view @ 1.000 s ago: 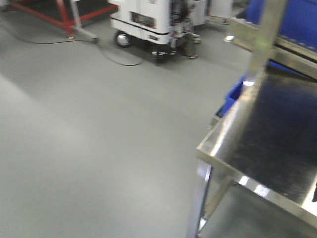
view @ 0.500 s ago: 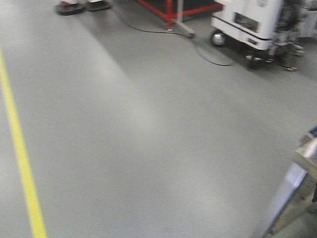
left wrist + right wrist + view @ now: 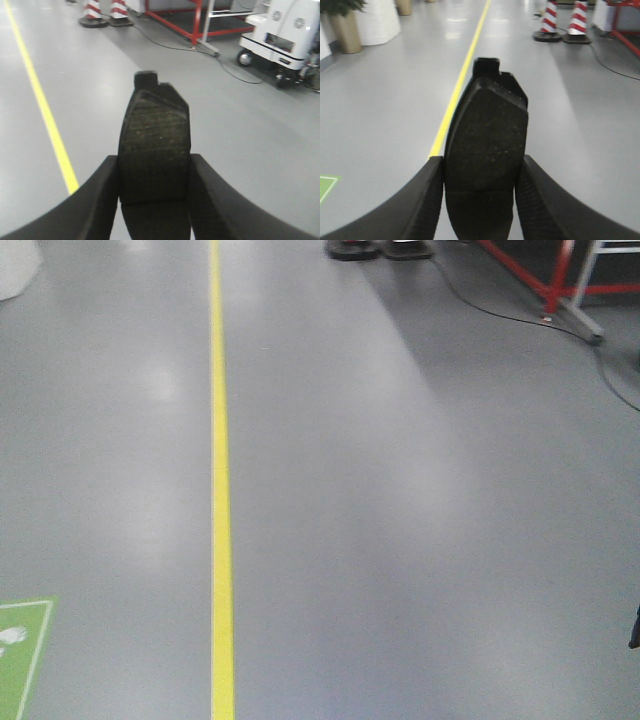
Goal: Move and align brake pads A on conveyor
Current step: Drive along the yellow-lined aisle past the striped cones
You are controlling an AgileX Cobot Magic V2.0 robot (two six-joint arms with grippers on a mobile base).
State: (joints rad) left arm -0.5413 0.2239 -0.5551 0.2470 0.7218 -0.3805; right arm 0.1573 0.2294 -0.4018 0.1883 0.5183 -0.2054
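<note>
In the left wrist view, the left gripper has its two black curved fingers pressed against the long sides of the left-hand brake pad, clamping it so that it stands on end above the floor. This pad is a dark, flat oblong with a coarse, grainy face that shows faint cross streaks and a slight olive cast, cut-off upper corners and a small square tab at its top end. The right gripper is closed the same way on the right-hand brake pad, which is blacker and finely speckled, with the same slanted shoulders and a notched tab on top. Under both pads lies smooth grey floor with a yellow line running away from the robot and a green floor marking beside it. Farther off stand red-and-white striped cones, a red frame with a black cable trailing past it, a white wheeled machine and a potted plant.
</note>
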